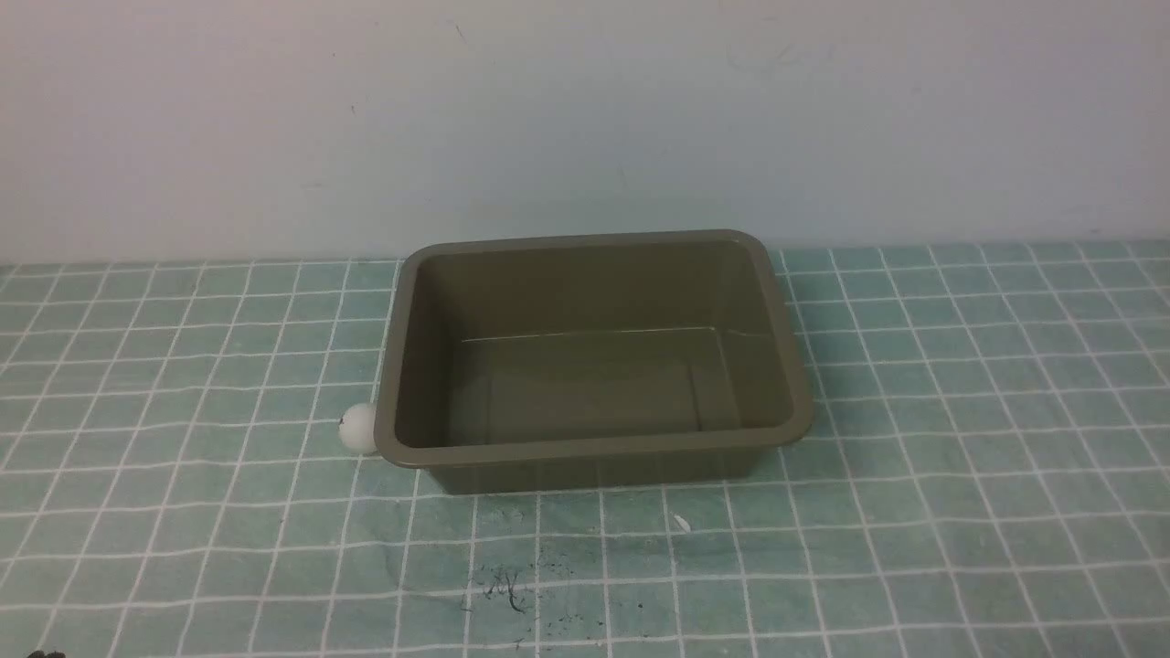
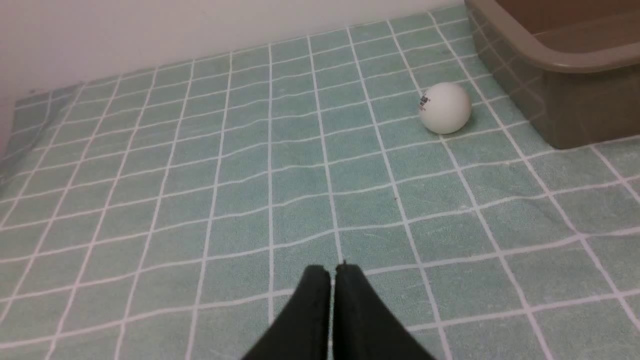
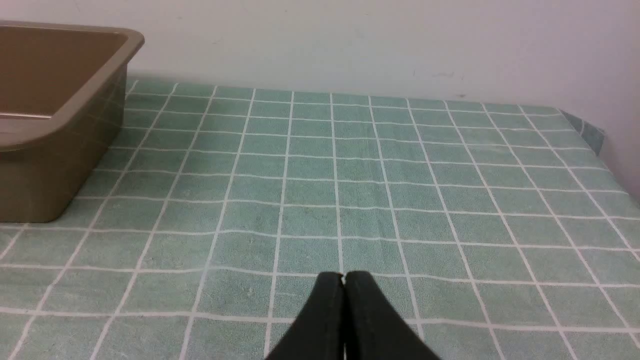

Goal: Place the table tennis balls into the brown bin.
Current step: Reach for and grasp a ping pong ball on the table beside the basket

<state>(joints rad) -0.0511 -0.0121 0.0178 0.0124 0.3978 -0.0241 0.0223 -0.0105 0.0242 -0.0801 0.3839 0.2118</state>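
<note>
One white table tennis ball rests on the checked cloth against the left near corner of the brown bin, outside it. The bin's inside shows nothing in it. In the left wrist view the ball carries a small dark print and lies beside the bin's wall; my left gripper is shut, several grid squares short of the ball. My right gripper is also shut with nothing in it, above the cloth to the right of the bin. Neither gripper shows in the front view.
A pale wall stands close behind the bin. The green checked cloth covers the table; its far corners end at the wall. Dark specks and a small white scrap lie in front of the bin.
</note>
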